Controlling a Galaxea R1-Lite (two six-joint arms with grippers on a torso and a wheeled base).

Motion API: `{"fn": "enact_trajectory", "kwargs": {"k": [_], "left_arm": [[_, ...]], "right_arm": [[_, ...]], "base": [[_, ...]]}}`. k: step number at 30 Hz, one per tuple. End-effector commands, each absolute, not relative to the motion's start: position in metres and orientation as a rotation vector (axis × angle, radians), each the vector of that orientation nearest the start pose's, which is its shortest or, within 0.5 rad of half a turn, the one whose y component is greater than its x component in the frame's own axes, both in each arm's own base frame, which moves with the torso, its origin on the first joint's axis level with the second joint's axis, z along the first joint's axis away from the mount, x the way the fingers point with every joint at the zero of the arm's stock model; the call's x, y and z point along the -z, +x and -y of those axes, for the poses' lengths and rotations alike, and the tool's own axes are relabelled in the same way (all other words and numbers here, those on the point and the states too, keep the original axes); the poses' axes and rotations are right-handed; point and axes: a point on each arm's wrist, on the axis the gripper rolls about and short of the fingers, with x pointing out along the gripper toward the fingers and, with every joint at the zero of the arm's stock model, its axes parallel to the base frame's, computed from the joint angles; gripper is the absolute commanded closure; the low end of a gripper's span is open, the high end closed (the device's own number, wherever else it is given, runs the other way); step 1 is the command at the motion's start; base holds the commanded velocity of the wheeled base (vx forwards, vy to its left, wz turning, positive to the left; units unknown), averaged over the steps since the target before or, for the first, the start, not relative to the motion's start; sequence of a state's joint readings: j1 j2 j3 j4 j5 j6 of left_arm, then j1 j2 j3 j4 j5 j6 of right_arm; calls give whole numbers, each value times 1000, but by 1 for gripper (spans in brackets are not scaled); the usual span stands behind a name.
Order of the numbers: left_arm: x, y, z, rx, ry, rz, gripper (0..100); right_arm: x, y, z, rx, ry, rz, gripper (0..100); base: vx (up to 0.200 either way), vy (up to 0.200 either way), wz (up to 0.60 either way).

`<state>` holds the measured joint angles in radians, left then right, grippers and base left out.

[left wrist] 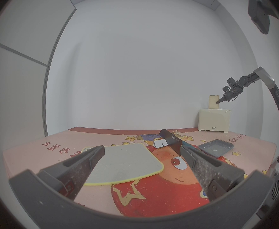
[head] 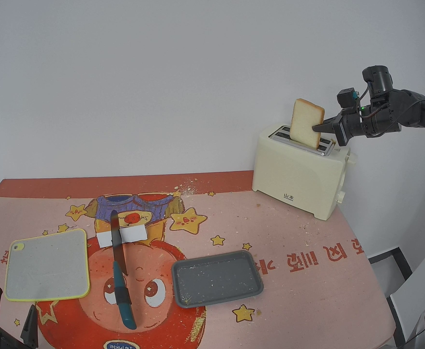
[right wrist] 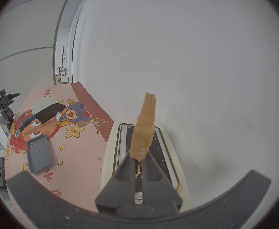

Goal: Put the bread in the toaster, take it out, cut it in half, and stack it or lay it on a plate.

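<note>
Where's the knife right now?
In the head view, the teal-handled knife lies left of centre, between the yellow-rimmed grey cutting board and the grey rectangular tray, blade propped on a white block.

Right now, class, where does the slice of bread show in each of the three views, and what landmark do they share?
Head view: bread upright over the toaster, pinched by the right gripper.
Left wrist view: bread far off, above the toaster by the wall.
Right wrist view: bread close and edge-on, in the right gripper.
Shared landmark: the toaster.
</note>
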<state>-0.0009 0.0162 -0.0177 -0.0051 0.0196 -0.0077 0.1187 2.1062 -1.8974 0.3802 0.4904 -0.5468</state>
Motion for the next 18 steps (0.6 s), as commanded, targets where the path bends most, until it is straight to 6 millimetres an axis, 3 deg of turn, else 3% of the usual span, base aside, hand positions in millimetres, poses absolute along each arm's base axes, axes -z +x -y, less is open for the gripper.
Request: {"fn": "enact_trajectory", "kwargs": {"k": [1,18], "left_arm": [[-76,-22,0,-18,-9,-1,0],[-76,-22,0,-18,-8,-1,0]], "right_arm": [[-240,419,-61,-735,-405,-410,100],[-225,426,-70,-753,-404,-439,100]], "base": [[0,0,0],[0,0,0]]}}
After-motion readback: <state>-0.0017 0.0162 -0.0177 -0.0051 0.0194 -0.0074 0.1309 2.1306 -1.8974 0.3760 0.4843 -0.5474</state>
